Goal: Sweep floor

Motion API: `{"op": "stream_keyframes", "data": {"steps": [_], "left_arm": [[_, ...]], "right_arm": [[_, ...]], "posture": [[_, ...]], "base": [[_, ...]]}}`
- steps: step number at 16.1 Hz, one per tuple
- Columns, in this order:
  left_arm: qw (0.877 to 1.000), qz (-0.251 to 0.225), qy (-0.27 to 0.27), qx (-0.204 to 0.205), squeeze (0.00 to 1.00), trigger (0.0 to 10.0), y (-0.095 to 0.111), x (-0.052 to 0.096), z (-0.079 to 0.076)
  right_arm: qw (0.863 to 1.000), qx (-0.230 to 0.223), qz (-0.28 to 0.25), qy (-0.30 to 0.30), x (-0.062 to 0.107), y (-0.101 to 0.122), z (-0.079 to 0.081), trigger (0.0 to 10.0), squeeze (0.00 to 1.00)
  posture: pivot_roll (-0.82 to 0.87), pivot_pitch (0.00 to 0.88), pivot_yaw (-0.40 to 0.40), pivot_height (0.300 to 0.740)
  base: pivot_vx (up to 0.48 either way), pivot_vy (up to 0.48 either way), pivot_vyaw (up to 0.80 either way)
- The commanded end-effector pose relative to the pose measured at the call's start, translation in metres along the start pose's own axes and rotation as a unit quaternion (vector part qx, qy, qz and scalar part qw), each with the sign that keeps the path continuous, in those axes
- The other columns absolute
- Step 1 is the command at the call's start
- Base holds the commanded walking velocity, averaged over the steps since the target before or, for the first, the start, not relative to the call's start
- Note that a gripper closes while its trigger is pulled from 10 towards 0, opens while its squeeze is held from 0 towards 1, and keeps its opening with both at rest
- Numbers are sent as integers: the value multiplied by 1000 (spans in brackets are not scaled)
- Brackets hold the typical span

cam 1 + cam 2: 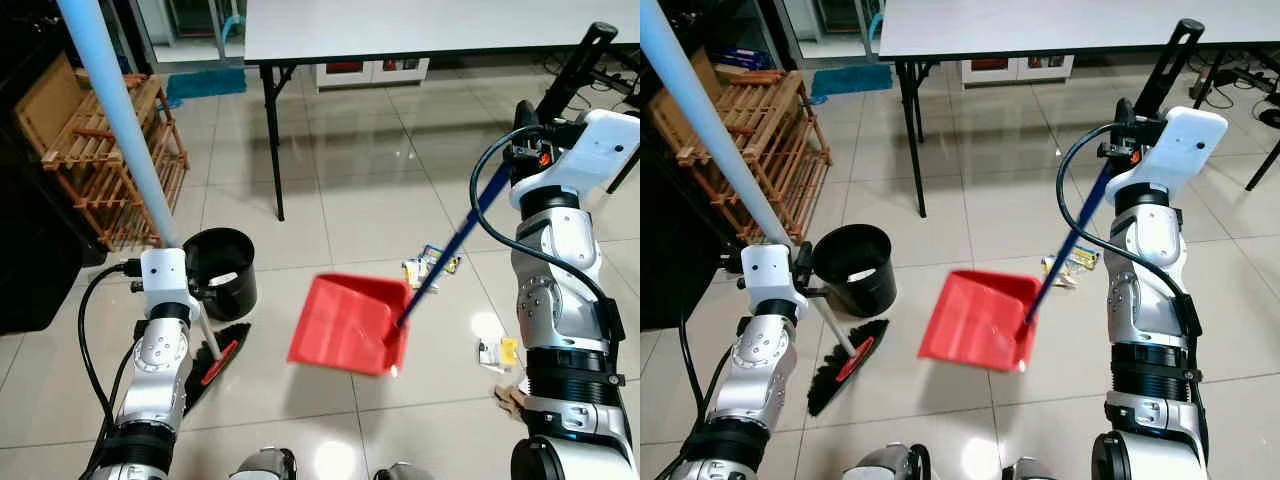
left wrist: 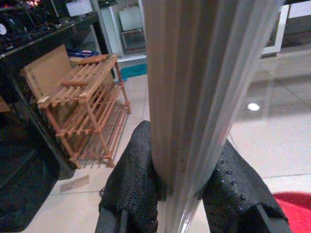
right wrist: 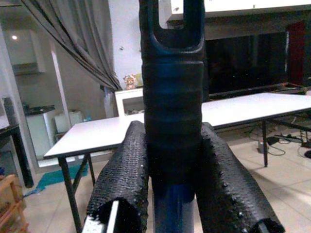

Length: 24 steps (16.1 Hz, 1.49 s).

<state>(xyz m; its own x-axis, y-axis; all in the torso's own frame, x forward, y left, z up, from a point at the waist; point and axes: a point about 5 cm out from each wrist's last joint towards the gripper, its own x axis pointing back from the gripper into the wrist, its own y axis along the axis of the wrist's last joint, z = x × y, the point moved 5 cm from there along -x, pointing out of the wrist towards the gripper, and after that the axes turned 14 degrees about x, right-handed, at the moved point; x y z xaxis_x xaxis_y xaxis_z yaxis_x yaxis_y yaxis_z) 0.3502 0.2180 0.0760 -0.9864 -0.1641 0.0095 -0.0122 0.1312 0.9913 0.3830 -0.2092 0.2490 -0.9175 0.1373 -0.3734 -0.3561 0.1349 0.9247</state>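
Nearest the robot, on the pale glossy tiled floor (image 1: 350,200), one black-bristled broom head with a red trim (image 1: 845,365) rests on the tiles by the left arm. One pale blue broom pole (image 1: 120,110) rises from it at a slant toward the upper left. The left gripper (image 2: 182,187) is clamped around that pole: its two black textured fingers (image 2: 133,174) press against either side of the ribbed shaft.

Just beyond the bristles hangs one red plastic dustpan (image 1: 345,322), lifted off the floor between the two arms. Its single dark blue long handle (image 1: 445,250) climbs at an angle to the right arm. The right gripper (image 3: 170,160) is closed on the black grip at the top of that handle, one finger on each side.

One black round bin (image 1: 222,270) stands just beside the broom head, near the left arm. Three bits of litter lie on the tiles: one yellow-and-white wrapper (image 1: 430,266) next to the dustpan's far right corner, one small yellow-and-white packet (image 1: 497,352) and one tan scrap (image 1: 510,396) close to the right arm.

Farther off, one slatted wooden rack (image 1: 110,160) leans at the left, and one white-topped folding table with black legs (image 1: 400,25) stands at the back.
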Motion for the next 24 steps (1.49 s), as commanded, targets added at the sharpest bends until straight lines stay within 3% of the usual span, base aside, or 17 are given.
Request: {"op": "stream_keyframes", "data": {"steps": [1, 10, 20, 24], "left_arm": [[1000, -1, -2, 9, 0, 10000, 1, 0, -2], [1000, 5, -4, 10, 0, 10000, -1, -1, -4], [1000, 11, -7, 6, 0, 10000, -2, -2, -6], [1000, 13, -4, 5, 0, 10000, -3, -1, -5]], "right_arm": [[1000, -9, -23, -2, -3, 12, 0, 10000, 0], [1000, -12, -13, 2, -4, 9, 1, 10000, 0], [1000, -6, 6, 7, -3, 1, 5, 10000, 0], [1000, -2, 6, 13, -3, -1, 6, 10000, 0]], "posture": [[-18, 78, 26, 740], [-17, 80, 23, 740], [-19, 76, 26, 740], [-18, 69, 26, 740]], "base": [[0, 0, 0], [0, 0, 0], [48, 0, -781], [181, 0, 0]]}}
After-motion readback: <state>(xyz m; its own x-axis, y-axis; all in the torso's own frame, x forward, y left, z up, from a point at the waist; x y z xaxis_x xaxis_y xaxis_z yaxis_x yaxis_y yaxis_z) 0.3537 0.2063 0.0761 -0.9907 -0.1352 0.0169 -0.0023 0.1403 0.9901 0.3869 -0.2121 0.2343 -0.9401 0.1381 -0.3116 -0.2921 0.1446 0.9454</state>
